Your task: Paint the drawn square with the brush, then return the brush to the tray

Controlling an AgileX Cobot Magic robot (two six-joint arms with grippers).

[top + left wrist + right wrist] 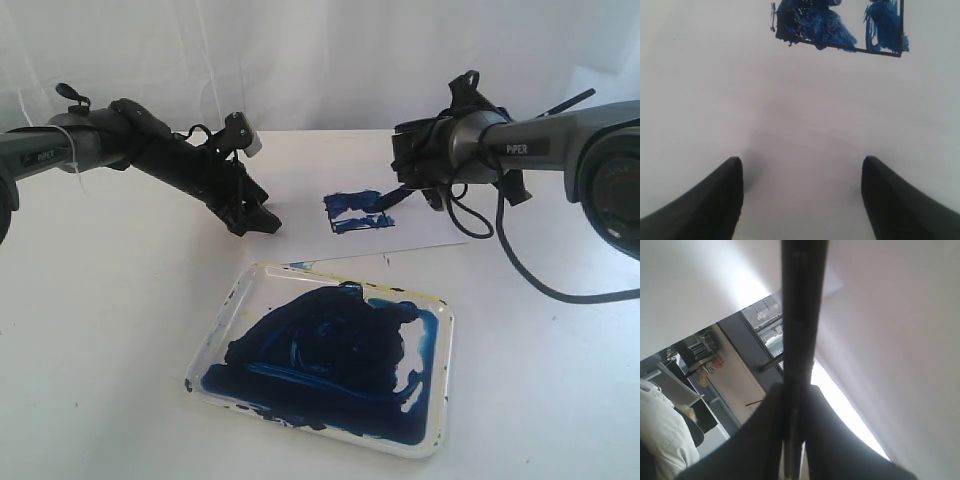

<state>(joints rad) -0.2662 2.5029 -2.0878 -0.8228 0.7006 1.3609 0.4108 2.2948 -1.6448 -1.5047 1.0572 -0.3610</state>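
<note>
The drawn square (357,211) lies on a white paper sheet (425,232) and is mostly smeared dark blue, with a white streak left inside. My right gripper (408,186) hovers at its right edge, shut on the brush (393,198), whose tip reaches down to the square. In the right wrist view the black brush handle (800,315) runs straight out between the closed fingers of the right gripper (795,407). My left gripper (252,216) rests open on the paper left of the square. The left wrist view shows the left gripper (802,172) empty and the square (840,27) ahead. The tray (440,315) sits in front.
The tray holds a wide pool of dark blue paint (330,345). White cloth covers the table and the backdrop. A black cable (520,265) loops down from the right arm. The right wrist view looks past the cloth into a room.
</note>
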